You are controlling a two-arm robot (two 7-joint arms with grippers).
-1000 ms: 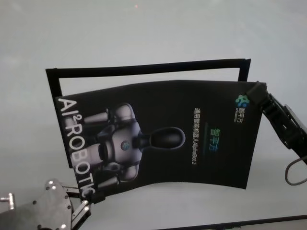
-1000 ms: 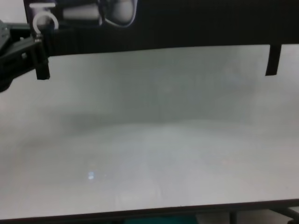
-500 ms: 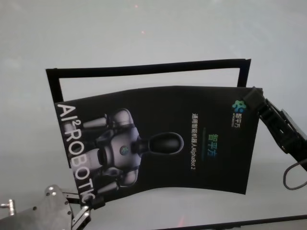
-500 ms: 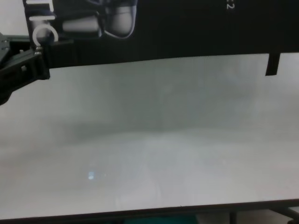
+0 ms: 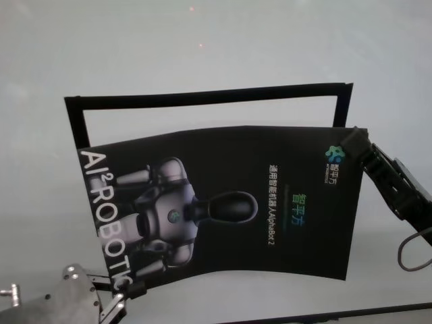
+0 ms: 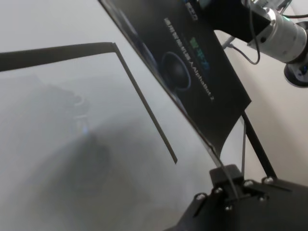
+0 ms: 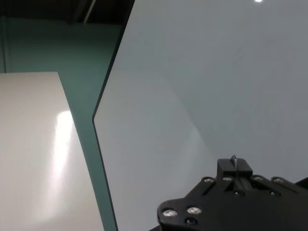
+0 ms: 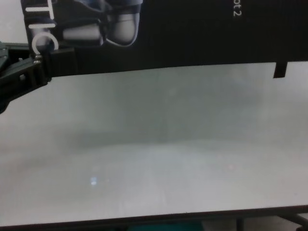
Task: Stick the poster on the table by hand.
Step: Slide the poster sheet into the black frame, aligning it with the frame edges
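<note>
Poster (image 5: 223,209) over table (image 5: 202,54), top edge cropped in chest view.

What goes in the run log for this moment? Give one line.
poster: held above table, bowed | left hand: grips near-left corner | right hand: grips far-right corner | stuck: no

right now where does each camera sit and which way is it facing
Head: sits high, looks down at the poster over the table; left tool grips its near corner, right tool the far one.
Chest: sits low, looks across the table at the poster's lower edge; left tool at the left.
Left wrist: behind the left tool, looks along the poster toward the right arm.
Right wrist: behind the right tool, looks over the table edge to the floor.
Head and chest share the poster's robot picture.
</note>
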